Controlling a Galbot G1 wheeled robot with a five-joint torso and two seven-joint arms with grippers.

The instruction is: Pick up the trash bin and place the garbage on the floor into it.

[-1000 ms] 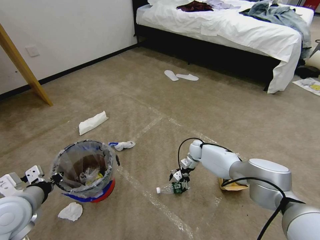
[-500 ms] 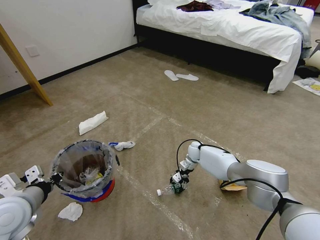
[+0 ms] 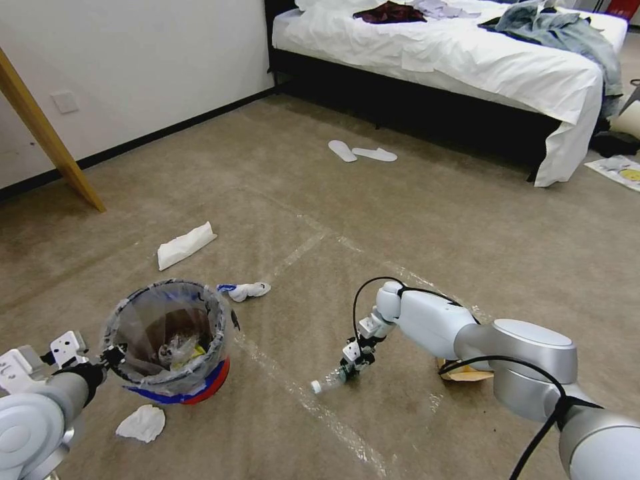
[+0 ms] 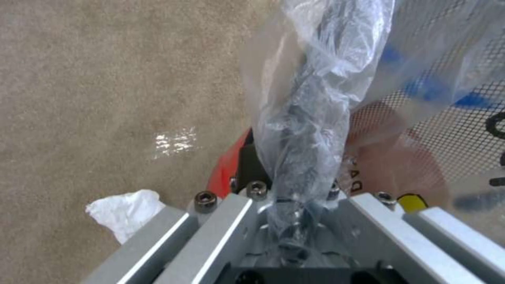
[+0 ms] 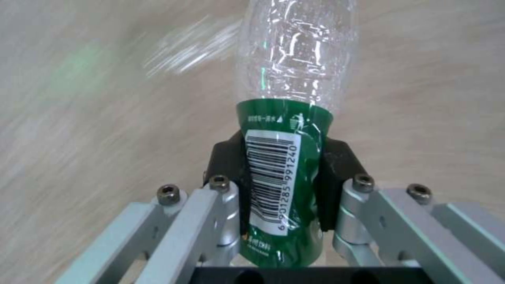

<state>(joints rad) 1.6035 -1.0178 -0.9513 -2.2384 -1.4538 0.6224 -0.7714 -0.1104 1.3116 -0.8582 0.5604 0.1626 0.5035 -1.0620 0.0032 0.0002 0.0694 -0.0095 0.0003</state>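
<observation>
my right gripper point(image 3: 351, 363) has its fingers point(image 5: 226, 165) pinched on the green-labelled bottle point(image 3: 331, 380), cap tilted down toward the floor point(image 3: 413, 220). my left gripper point(image 3: 110, 357) has its fingers clamped on the bagged rim of the trash bin point(image 3: 170, 340), with a white tissue point(image 3: 141, 423) just beside it.

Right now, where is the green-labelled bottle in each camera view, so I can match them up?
Head view: the bottle lies low in the middle, cap toward the trash bin, in the right tool.
Left wrist view: not in it; the left tool grips the bin's bagged rim.
Right wrist view: bottle at centre, label between the pads.
Shared landmark: the carpet floor.
</observation>
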